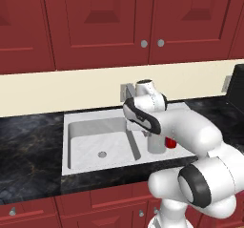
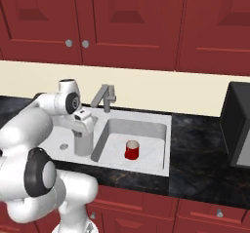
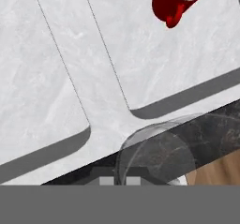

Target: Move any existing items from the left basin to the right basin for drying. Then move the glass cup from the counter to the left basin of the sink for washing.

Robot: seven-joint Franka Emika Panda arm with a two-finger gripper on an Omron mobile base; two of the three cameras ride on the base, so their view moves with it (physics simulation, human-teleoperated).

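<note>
Red cup (image 2: 132,149) stands upright on the floor of the right basin (image 2: 152,129), a little below the middle of the right base view, its pale rim facing up; in the left base view only a sliver of it (image 1: 170,142) peeks out from behind the white arm, right of centre. In the hand view the same cup (image 3: 174,2) lies at the upper right of the frame, a small handle-like lug on its side, resting on white marbled basin floor. Left of it in that view runs the divider between the two tubs, and the left basin (image 3: 33,101) spreads over the left half of the frame. The left basin (image 1: 95,141) in the left base view sits left of centre, a pale tub with a small round drain and nothing standing in it. The glass cup (image 3: 157,155) appears at the lower middle of the hand view as a smoky translucent cylinder seen from above, just over the finger tips, with the sink's front rim and the black counter (image 3: 215,124) showing through and past it. The gripper (image 3: 120,181) is clenched on this glass cup, fingers still apart, stopped partway by its wall. In the right base view the hand hangs low over the sink's divider, left of the grey faucet (image 2: 104,98).
</note>
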